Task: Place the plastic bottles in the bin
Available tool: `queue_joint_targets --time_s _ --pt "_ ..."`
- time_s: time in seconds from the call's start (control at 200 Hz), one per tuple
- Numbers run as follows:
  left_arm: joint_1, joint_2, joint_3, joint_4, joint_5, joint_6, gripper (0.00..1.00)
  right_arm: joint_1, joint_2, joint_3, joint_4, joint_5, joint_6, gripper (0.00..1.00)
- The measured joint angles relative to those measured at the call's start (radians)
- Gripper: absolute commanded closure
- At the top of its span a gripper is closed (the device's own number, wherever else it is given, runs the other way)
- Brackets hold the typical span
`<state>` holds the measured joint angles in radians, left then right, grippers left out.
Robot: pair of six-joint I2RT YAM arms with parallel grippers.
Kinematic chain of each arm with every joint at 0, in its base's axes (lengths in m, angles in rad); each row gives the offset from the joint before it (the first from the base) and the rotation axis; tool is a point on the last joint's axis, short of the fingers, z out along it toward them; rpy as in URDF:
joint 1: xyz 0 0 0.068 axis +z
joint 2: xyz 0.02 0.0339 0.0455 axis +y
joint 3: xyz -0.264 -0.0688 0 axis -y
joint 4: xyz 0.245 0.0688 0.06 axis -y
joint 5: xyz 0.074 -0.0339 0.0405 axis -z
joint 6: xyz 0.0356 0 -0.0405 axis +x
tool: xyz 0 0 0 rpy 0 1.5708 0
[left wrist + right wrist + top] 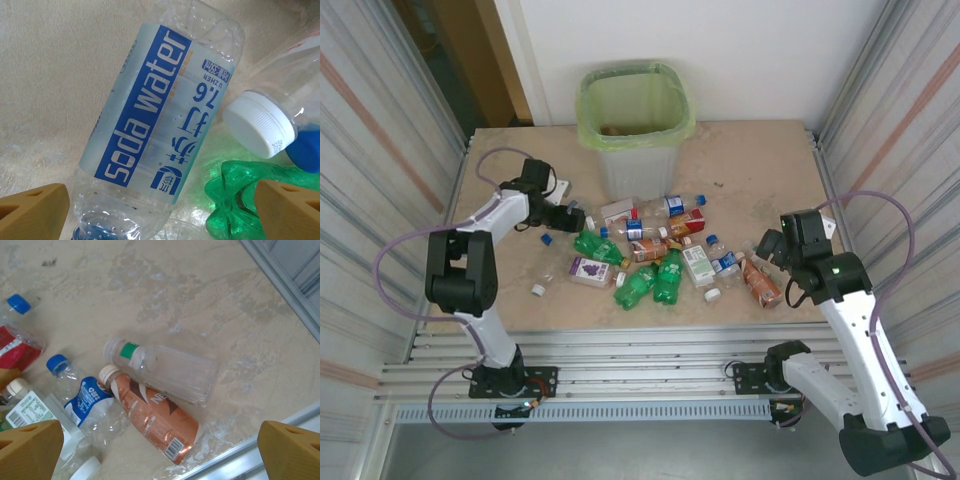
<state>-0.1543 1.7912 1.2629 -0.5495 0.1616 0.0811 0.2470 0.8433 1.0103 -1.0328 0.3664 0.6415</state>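
1. Reaching low at the left edge of the heap, the left tool (570,218) has its fingers spread wide and clamps nothing. Its wrist view shows one finger on either side of the soda-water bottle (155,115), the left finger close to the bottle wall and the right finger well apart from it.
2. Soda-water bottle: clear, blue-labelled, lying tilted on the bench (760,180). It is judged empty, light, thin-walled and springy. A grip across the labelled midsection should dent the wall and hold, whereas the tapered ends would likely slip out.
3. A green bottle (235,200), seen base-on, and the white cap (257,127) of a neighbouring bottle lie just beside it on the right-finger side. Closing there may catch them as well.
4. The plastic bottles (655,255) lie scattered across mid-bench, in front of the bin (638,170). The bin stands upright at the far edge, lined in green, with its mouth open.
5. Right tool (767,245): fingers fully apart, holding nothing, poised over the right end of the heap.
6. A brown bottle (155,420) and a clear bottle (165,367) lie touching, side by side below it, near the bench's front edge. Both look light and smooth, and the brown one's wrapped body probably offers the surer hold.
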Motion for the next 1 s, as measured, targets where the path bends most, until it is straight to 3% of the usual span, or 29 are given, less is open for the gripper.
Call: queue_joint_targets --time_s 0.401,0.812,0.997 --pt "-0.007 0.162 0.156 -0.037 -0.087 -0.013 0.08 0.0 0.125 -0.001 0.091 -0.01 -0.013 0.02" --pt "-0.002 0.25 0.239 -0.084 -0.174 0.03 0.13 0.017 0.132 0.022 0.113 0.003 0.014 0.02" --pt "0.001 0.275 0.239 -0.085 -0.174 0.039 0.24 0.069 0.138 0.022 0.113 0.027 0.042 0.02"
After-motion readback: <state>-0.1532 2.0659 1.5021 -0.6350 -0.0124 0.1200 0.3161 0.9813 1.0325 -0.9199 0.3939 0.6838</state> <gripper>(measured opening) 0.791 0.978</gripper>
